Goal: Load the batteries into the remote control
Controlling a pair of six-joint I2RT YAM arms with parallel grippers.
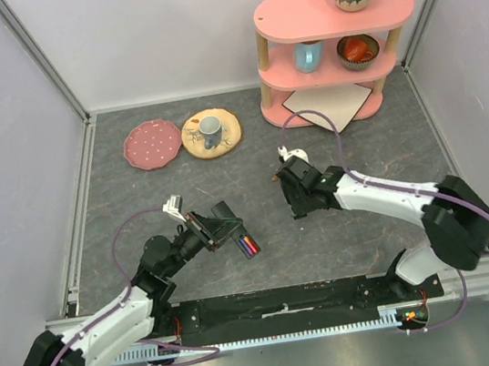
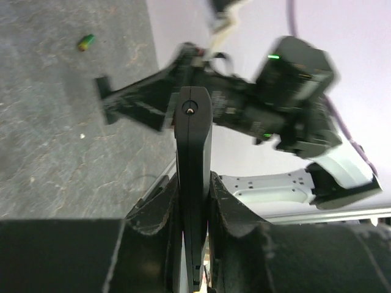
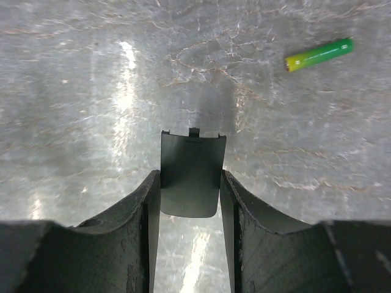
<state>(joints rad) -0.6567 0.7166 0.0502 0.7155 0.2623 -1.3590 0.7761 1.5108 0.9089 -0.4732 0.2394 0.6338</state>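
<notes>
My left gripper [image 1: 217, 227] is shut on the black remote control [image 1: 234, 232] and holds it tilted above the table. Several coloured batteries [image 1: 249, 245] lie side by side in its open lower end. In the left wrist view the remote [image 2: 193, 140] stands edge-on between the fingers [image 2: 153, 213]. My right gripper [image 1: 295, 201] is shut on a flat black battery cover [image 3: 190, 165], held just above the table. A loose green battery [image 3: 319, 54] lies on the table beyond it; it also shows in the left wrist view [image 2: 85, 42].
A pink spotted plate [image 1: 152, 144] and a yellow plate with a grey cup [image 1: 210, 131] sit at the back left. A pink shelf [image 1: 335, 50] with mugs and a bowl stands at the back right. Metal rails [image 1: 77, 203] line the mat's edges.
</notes>
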